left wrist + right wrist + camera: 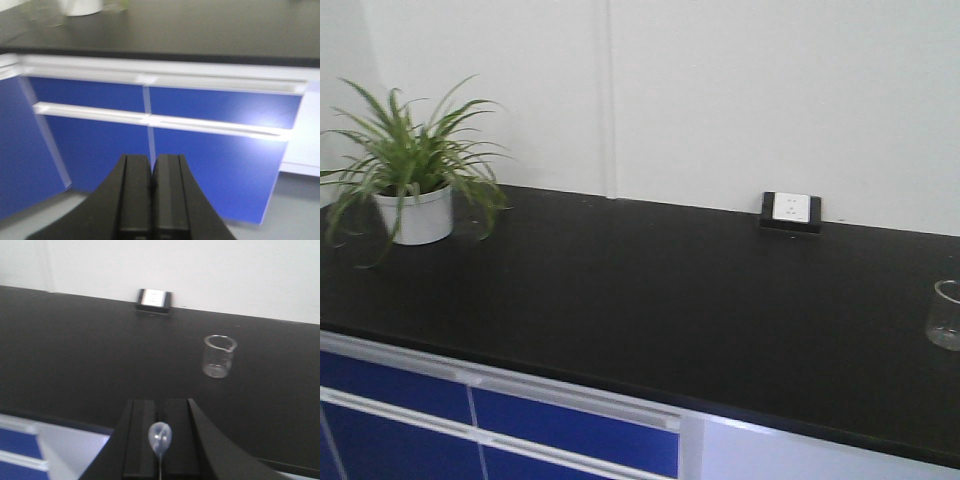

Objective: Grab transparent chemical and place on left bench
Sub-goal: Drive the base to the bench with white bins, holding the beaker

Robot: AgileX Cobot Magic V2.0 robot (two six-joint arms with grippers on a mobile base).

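Glass beaker [219, 356] on black benchtop [75, 350], away from edges, left gripper [151, 161] clenched, right gripper [161, 405] clenched

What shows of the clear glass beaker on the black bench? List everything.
The glass beaker is small, clear and colourless, with a pouring spout on its rim; any printed marks are too faint to read. It looks empty. It stands upright on the black benchtop, out from the wall and to the right of the socket box. Only the benchtop touches it. In the front view the picture's right edge cuts it off.
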